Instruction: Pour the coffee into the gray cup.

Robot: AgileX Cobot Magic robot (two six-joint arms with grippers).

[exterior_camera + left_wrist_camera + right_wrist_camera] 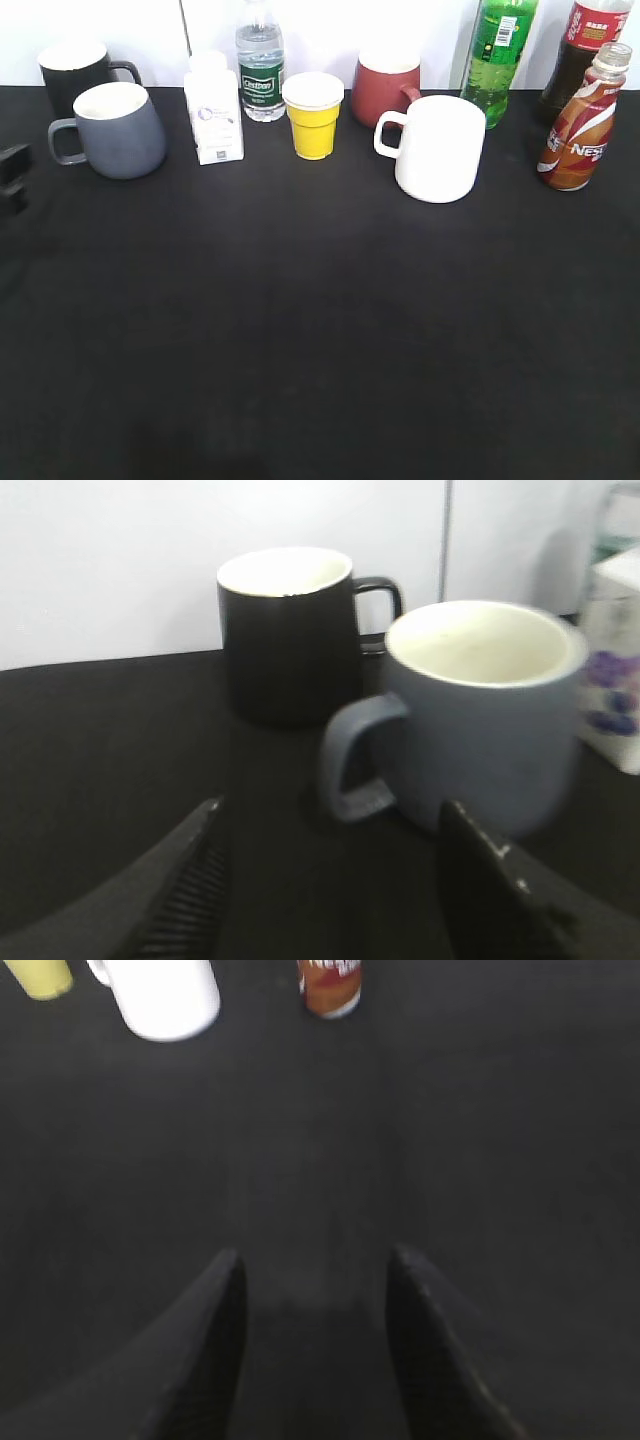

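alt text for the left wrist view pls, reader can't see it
A gray cup with a pale interior stands on a black tabletop, handle turned toward the camera's left. A black mug stands behind it against a white wall, and the open left claw frames the bottom edge, holding nothing.

Left gripper (335, 880) black, tapered jaws with ribbed inner pads, right gripper (312, 1345) black, the same tapered, ribbed jaws
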